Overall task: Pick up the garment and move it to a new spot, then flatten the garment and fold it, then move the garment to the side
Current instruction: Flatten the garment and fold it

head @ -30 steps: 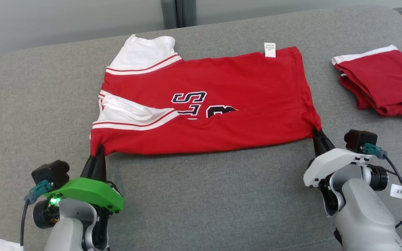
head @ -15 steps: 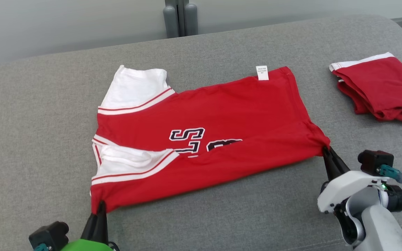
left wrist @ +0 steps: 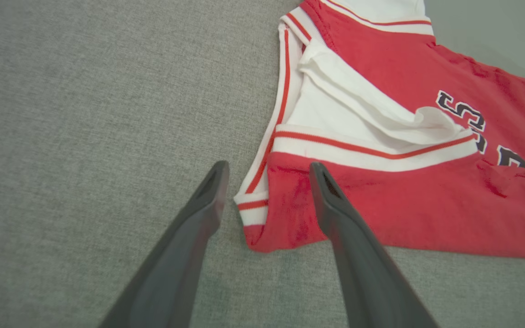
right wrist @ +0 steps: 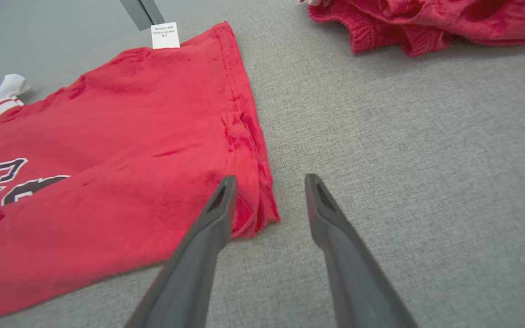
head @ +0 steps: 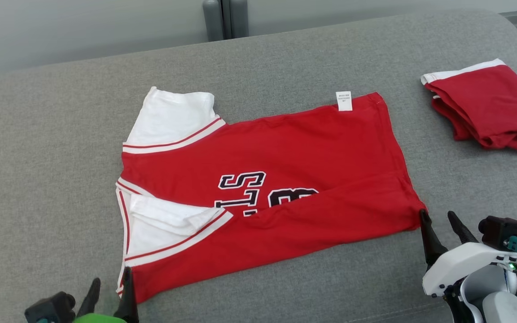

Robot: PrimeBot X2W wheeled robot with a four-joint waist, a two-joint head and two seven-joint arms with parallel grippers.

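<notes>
While the red-and-white sports jersey with black lettering (head: 263,179) lies partly folded on the grey fabric cushion (head: 38,157), both grippers sit at its near edge, jaws wide and holding nothing. The left gripper (left wrist: 268,166) has the near left corner between its fingers; the right gripper (head: 436,214) stands at the near right corner. A folded red cloth (head: 487,107) lies well apart, far right.

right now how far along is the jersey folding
Done: the jersey lies spread on the grey cushion, its near edge folded over the lettering. In hand: nothing; the left tool and right tool stand open at its near corners. Left: more folds, then moving it aside.
</notes>
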